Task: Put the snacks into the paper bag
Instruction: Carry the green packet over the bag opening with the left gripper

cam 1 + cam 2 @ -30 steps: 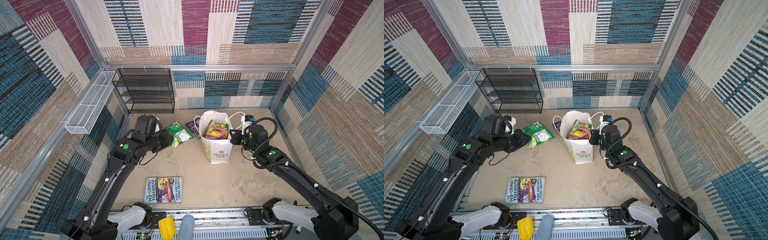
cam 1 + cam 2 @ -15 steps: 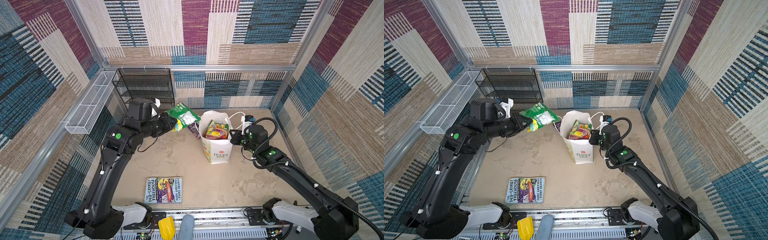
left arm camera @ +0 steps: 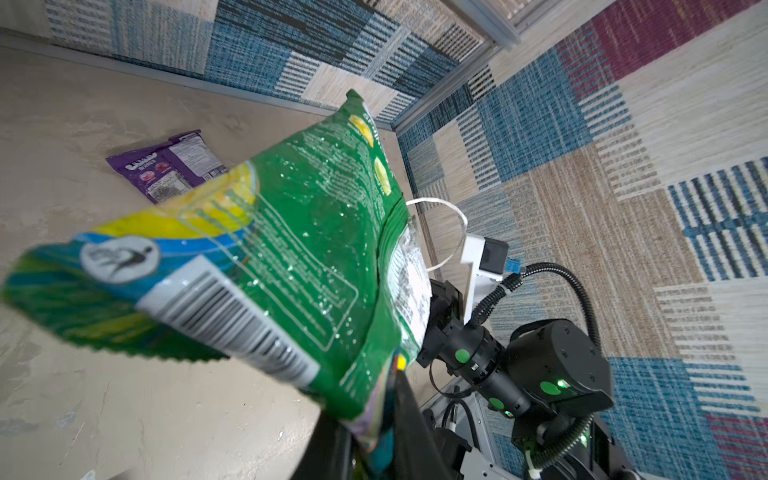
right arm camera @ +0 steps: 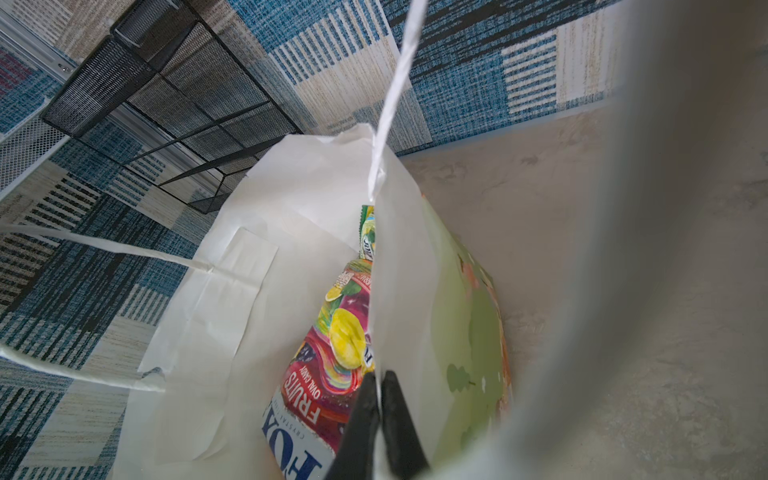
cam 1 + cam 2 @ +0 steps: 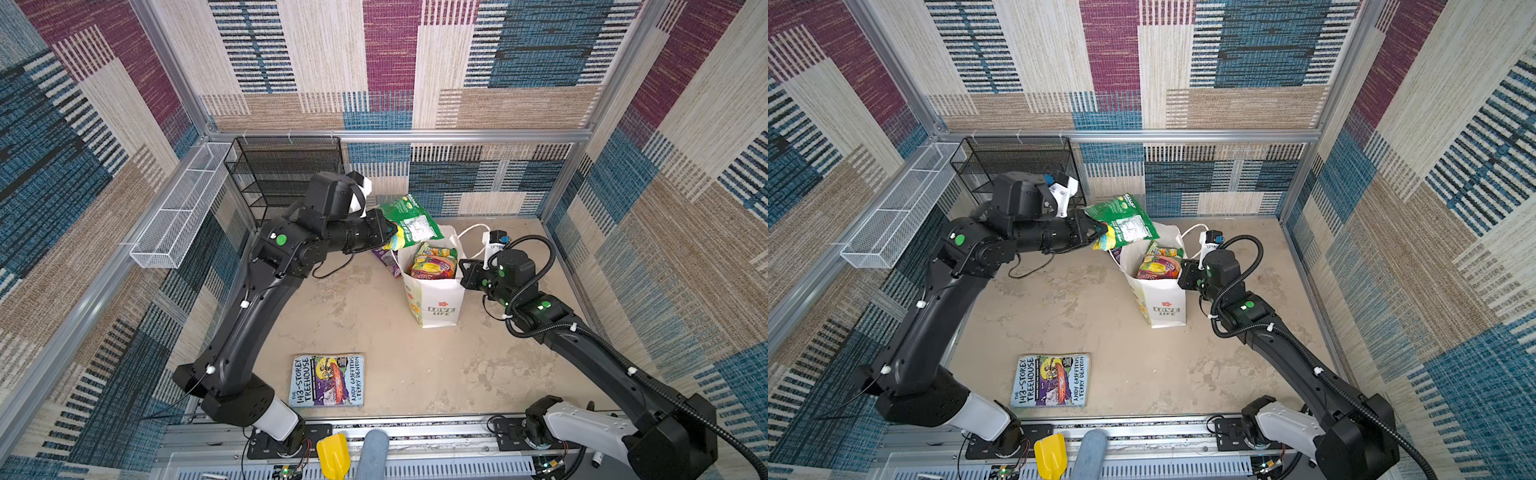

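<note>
Left tool (image 5: 390, 235) clamped on a green snack packet (image 5: 411, 218), held in the air by the paper bag (image 5: 436, 299) mouth. Right tool (image 4: 380, 395) pinched shut on bag's rim. Bag upright on desk (image 5: 374, 316), FOX'S packet (image 5: 432, 266) inside; purple packet (image 3: 166, 170) on desk beside it.

Top views: set high overhead, faced down and forward, distant; both took in the whole floor (image 5: 374, 316) and the paper bag (image 5: 1163, 307). Left wrist view: sat close behind the left gripper (image 3: 372, 432), faced along its green packet (image 3: 299, 249). Right wrist view: sat close behind the right gripper (image 4: 379, 411), faced into the same bag.
</note>
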